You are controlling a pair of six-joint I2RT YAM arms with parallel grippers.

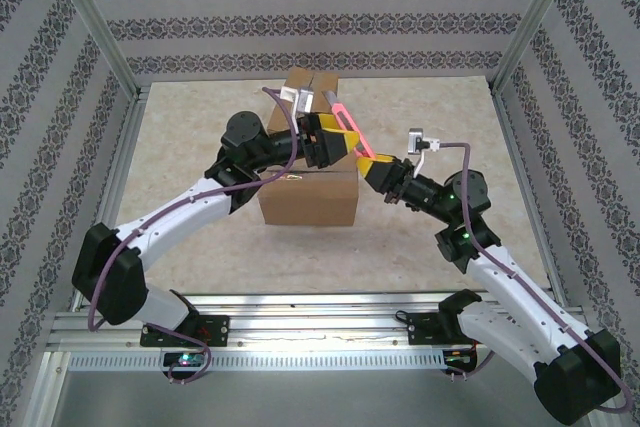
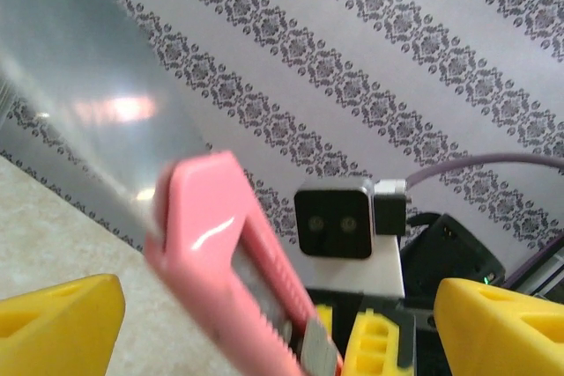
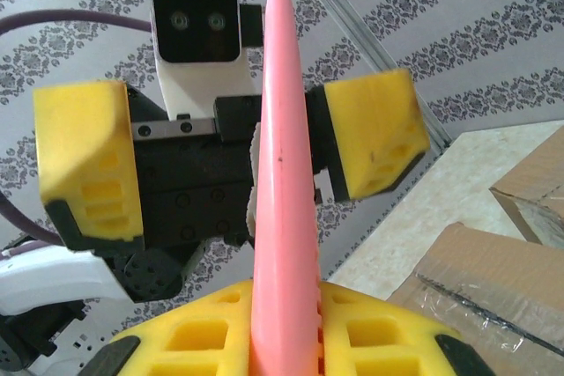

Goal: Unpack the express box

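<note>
While the right gripper (image 1: 376, 168) pinches the pink cutter (image 1: 346, 116) by its tail over the box (image 1: 308, 199), the left gripper (image 1: 334, 139) stands spread around the probably stiff, light, slick handle, best clamped mid-length.

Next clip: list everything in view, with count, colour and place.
cardboard box: one, brown, table centre, flaps closed
utility knife: one, pink, above the box, between the two grippers
table: one, beige, under the box
wall panels: three sides, grey patterned stripes, around the table
frame: one, silver metal, at the table's edges and corners
left gripper: one, yellow fingers, open either side of the knife
right gripper: one, yellow fingers, shut on the knife's end
</note>
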